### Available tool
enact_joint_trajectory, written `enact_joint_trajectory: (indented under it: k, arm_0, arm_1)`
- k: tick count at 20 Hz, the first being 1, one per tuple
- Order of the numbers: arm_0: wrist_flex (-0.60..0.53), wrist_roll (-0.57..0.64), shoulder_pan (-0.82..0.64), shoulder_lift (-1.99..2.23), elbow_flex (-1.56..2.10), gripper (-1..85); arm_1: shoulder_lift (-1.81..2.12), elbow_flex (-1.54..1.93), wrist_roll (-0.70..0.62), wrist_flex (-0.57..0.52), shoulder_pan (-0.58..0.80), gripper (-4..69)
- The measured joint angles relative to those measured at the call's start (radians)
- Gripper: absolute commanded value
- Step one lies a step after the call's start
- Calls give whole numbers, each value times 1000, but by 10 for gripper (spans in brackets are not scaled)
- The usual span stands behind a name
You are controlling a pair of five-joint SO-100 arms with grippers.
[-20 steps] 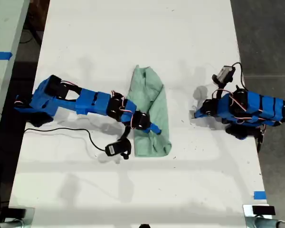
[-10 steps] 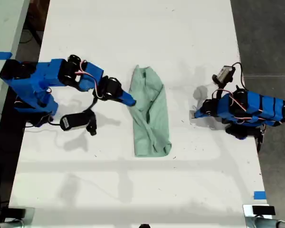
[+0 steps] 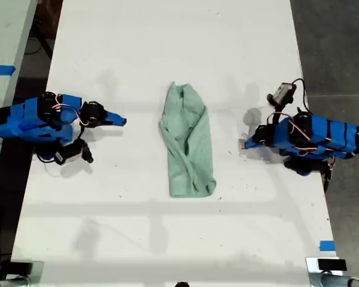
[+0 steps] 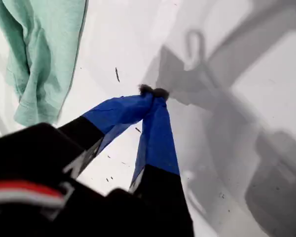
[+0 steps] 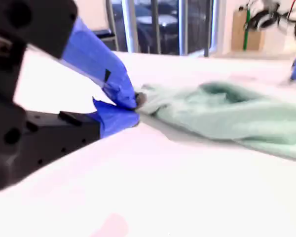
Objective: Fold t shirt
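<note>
— Where is the t shirt (image 3: 188, 143)?

— Flat on the white table (image 3: 167, 239), near the middle of the exterior view. It is a long, wrinkled mint-green strip running from twelve o'clock to six o'clock. Neither arm touches it.

— How is your first arm posed?

— Folded up compactly at three o'clock from the shirt in the exterior view. My first gripper (image 3: 246, 144) points toward nine o'clock, near the cloth but clear of it. Its camera (image 3: 282, 92) sits off toward twelve o'clock from the arm's body.

— And its jaws?

— In the first wrist view my first gripper (image 4: 153, 94) has both blue jaws meeting at the tips above bare table, with nothing between them. One end of the shirt (image 4: 39, 54) lies off to the side.

— The second arm?

— It is at nine o'clock from the shirt in the exterior view, lying low, with my second gripper (image 3: 121, 121) pointing toward three o'clock, well apart from the cloth.

— Holding anything?

— No. The second wrist view is blurred, but my second gripper (image 5: 134, 106) shows its tips pressed together and empty, low over the table. The shirt (image 5: 227, 116) lies beyond them.
</note>
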Motion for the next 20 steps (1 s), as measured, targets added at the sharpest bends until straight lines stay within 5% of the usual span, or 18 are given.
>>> enact_joint_trajectory:
  k: [20]
  arm_0:
    - [51, 18, -11, 64, 34, -2]
  arm_1:
    - [-2, 3, 0, 0, -15, -24]
